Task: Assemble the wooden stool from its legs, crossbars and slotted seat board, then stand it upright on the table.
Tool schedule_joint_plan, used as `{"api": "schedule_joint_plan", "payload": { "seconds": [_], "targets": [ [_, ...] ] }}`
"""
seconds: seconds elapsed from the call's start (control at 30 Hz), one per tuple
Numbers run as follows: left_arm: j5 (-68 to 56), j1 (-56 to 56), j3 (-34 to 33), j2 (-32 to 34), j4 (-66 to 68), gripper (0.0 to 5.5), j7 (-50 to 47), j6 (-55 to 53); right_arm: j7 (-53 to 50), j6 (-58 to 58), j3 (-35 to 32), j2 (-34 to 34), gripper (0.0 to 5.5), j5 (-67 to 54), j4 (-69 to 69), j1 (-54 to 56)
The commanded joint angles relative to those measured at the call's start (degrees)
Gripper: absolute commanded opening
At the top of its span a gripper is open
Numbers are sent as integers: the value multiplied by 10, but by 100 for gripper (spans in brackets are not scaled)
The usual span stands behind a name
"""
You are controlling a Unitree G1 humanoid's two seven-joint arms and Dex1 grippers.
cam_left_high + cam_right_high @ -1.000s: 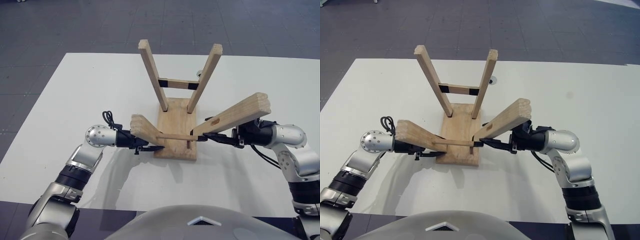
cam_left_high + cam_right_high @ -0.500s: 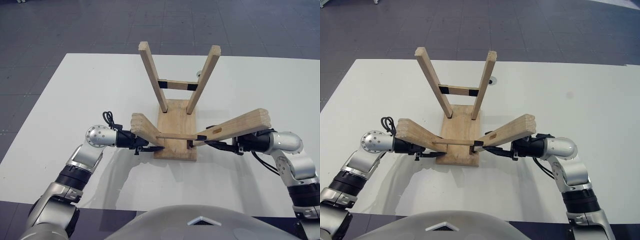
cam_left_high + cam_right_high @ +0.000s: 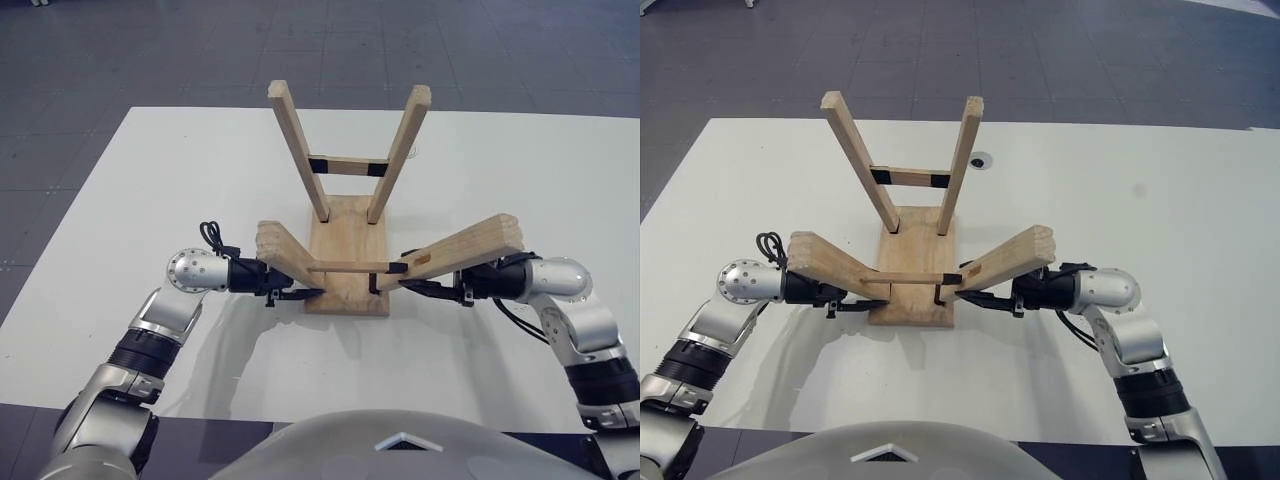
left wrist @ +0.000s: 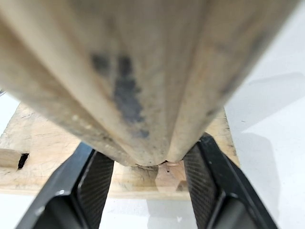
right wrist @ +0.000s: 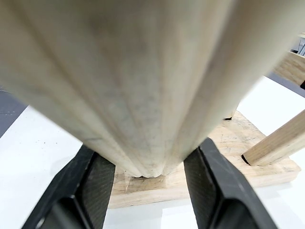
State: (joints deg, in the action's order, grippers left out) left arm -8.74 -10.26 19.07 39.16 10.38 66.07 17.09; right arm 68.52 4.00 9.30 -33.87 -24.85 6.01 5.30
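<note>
Between its jaws, left gripper (image 3: 298, 293) clamps left leg (image 3: 280, 250); right gripper (image 3: 415, 287) clamps right leg (image 3: 465, 247).
Crossbar (image 3: 350, 267) links both legs; seat board (image 3: 345, 238) lies just past both grippers.

Bright, even light falls from overhead, and the white table (image 3: 120, 220) shines without harsh glare. Soft grey shadows lie on it beside the seat board (image 3: 348, 245), toward the near edge. Close against the wrist cameras, the left leg (image 4: 143, 71) and right leg (image 5: 133, 71) smear into blur, while the board behind them looks fairly sharp.
</note>
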Motion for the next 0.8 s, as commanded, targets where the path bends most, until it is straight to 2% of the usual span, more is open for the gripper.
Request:
{"api": "schedule_joint_plan", "payload": {
  "seconds": [0.03, 0.27, 0.4, 0.8],
  "targets": [
    [54, 7, 22, 14, -2, 206, 6, -11, 13, 6, 7, -9, 203, 14, -1, 33],
    [53, 14, 21, 16, -6, 206, 4, -13, 59, 8, 5, -33, 203, 17, -28, 102],
    [54, 16, 22, 10, -9, 206, -7, -17, 50, 6, -1, -14, 203, 24, -38, 144],
    [51, 27, 22, 7, -11, 206, -28, -25, 19, 19, 14, 0, 203, 27, 48, 45]
  ]
}}
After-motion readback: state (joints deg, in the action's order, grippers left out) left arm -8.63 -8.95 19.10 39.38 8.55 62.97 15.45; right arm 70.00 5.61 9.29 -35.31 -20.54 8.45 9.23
